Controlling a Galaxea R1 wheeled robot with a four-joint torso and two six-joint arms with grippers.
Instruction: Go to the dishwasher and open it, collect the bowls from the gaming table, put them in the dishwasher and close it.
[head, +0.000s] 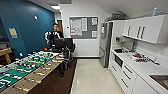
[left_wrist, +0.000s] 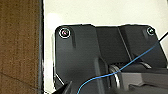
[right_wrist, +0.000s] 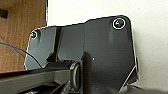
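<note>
Green foosball table (head: 22, 67) runs lengthwise toward person (head: 55, 33).

Football table (head: 22, 68) left, counter (head: 145, 67) right

Sink (head: 161, 80) cut by the edge; countertop items (head: 140, 57) blurred.

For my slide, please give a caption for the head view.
Office kitchen: table-football table left, white counter right, person behind.
</note>
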